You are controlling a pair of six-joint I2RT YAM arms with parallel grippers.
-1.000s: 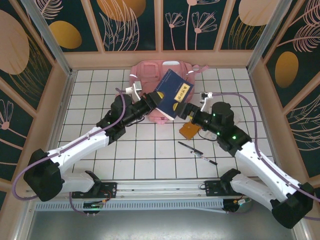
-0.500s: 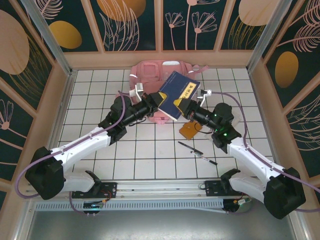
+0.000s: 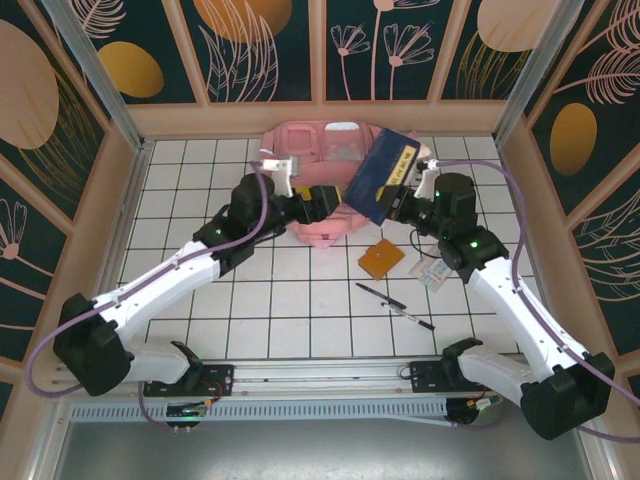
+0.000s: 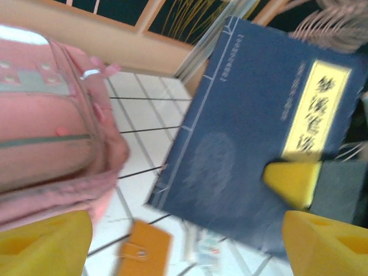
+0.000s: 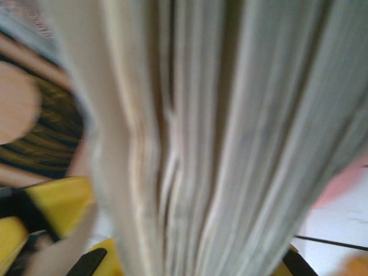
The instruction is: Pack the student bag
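The student bag [image 3: 318,140], pink and soft, lies at the back of the tiled table; its side shows in the left wrist view [image 4: 52,144]. A dark blue book [image 3: 385,176] with a yellow title label is held tilted over the bag's right side, with my right gripper [image 3: 399,203] shut on its lower edge. The book's page edges [image 5: 201,144] sit between that gripper's yellow fingers [image 5: 57,207]. My left gripper [image 3: 322,200] stands open in front of the bag, apart from the book [image 4: 247,132]; nothing lies between its pads [image 4: 46,241].
An orange wallet [image 3: 381,259] lies on the tiles below the book, and shows in the left wrist view [image 4: 144,250]. A small card [image 3: 432,272] lies under the right arm and a black pen [image 3: 395,306] nearer the front. Wooden walls ring the table.
My left gripper has opened and let go of the book. My right gripper has shut on the book and carried it back and to the right, over the bag's right side.
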